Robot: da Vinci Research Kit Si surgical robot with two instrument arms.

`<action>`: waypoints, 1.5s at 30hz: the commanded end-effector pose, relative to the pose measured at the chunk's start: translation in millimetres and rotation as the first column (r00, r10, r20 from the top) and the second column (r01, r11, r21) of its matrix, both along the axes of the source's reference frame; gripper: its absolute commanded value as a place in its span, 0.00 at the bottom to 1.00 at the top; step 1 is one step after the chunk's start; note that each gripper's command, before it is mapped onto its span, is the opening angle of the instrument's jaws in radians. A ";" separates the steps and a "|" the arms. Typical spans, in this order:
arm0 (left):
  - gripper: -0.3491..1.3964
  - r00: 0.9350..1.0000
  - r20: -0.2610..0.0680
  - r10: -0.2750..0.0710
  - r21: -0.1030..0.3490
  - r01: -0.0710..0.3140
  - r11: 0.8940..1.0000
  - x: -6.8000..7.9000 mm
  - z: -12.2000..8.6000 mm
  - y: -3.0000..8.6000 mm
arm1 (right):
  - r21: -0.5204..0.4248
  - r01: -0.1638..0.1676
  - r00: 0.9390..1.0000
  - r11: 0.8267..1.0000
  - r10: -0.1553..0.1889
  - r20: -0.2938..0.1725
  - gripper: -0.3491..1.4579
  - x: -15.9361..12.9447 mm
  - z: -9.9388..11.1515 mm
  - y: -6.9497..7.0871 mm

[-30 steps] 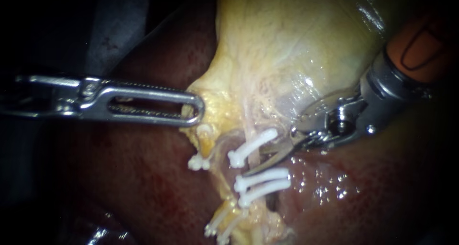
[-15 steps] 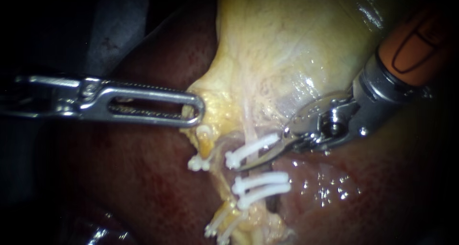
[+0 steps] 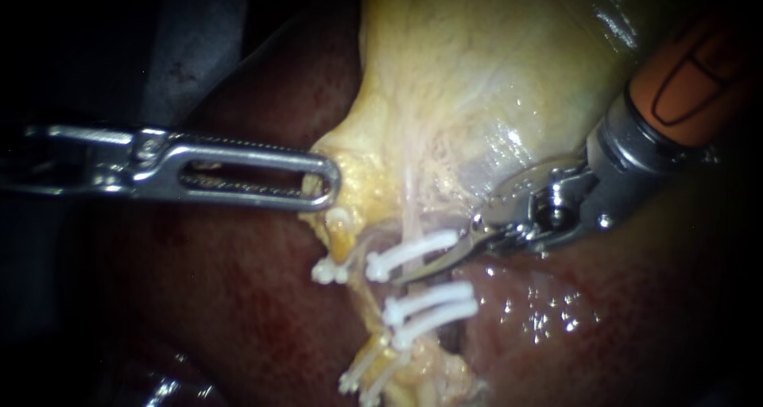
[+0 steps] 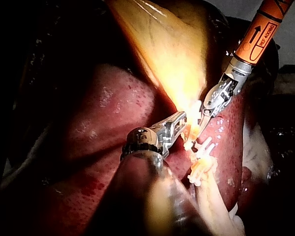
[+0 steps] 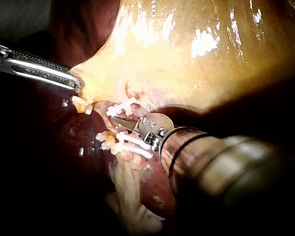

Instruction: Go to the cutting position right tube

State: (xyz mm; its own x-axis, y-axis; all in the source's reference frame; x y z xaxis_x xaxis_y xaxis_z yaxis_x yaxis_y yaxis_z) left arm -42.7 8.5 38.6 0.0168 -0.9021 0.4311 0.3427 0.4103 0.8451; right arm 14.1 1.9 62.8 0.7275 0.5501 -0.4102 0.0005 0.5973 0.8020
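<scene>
The right instrument (image 3: 409, 273), entering from 2 o'clock, has slid its blades toward 8 o'clock over the last second. They now lie narrowly open, gripping nothing, in the gap between the upper clip (image 3: 409, 252) and the lower pair of clips (image 3: 431, 304). The right tube (image 3: 412, 219) runs 12 to 6 o'clock just below centre, so the blades look nearly placed to cut, while the left instrument (image 3: 318, 186) at 9 o'clock keeps its jaws clamped on the gallbladder (image 3: 477, 73) edge.
</scene>
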 end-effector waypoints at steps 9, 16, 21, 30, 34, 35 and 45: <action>0.00 1.000 0.000 -0.001 0.000 0.001 1.000 0.0 0.0 0.0 | -0.001 0.003 1.000 1.000 -0.003 -0.002 0.00 -0.2 0.0 -0.1; 0.00 1.000 0.000 -0.001 0.000 0.001 1.000 0.0 0.0 0.0 | -0.001 0.005 1.000 1.000 -0.005 -0.003 0.00 -0.2 0.1 -0.1; 0.00 1.000 -0.001 -0.001 0.000 0.001 1.000 0.0 0.0 0.0 | -0.002 0.006 1.000 1.000 -0.006 -0.004 0.00 -0.2 0.1 -0.2; 0.00 1.000 -0.001 -0.001 0.000 0.001 1.000 0.0 0.0 0.0 | -0.003 0.008 1.000 1.000 -0.008 -0.005 0.00 -0.2 0.2 -0.3; 0.00 1.000 -0.001 -0.001 0.000 0.001 1.000 0.0 0.0 0.0 | -0.003 0.009 1.000 1.000 -0.009 -0.006 0.00 -0.2 0.2 -0.3; 0.00 1.000 -0.001 -0.001 0.000 0.001 1.000 0.0 -0.1 0.0 | -0.003 0.009 1.000 1.000 -0.009 -0.006 0.00 -0.2 0.2 -0.3; 0.00 1.000 -0.001 -0.002 0.000 0.002 1.000 -0.1 -0.1 0.0 | -0.003 0.011 1.000 1.000 -0.011 -0.007 0.00 -0.2 0.2 -0.4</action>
State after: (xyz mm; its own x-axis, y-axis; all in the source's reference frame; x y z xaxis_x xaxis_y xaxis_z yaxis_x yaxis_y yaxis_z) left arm -42.8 8.5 38.5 0.0158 -0.9024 0.4306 0.3441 0.4092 0.8451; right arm 13.9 1.5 62.9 0.7305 0.5410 -0.4167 0.0125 0.5995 0.8002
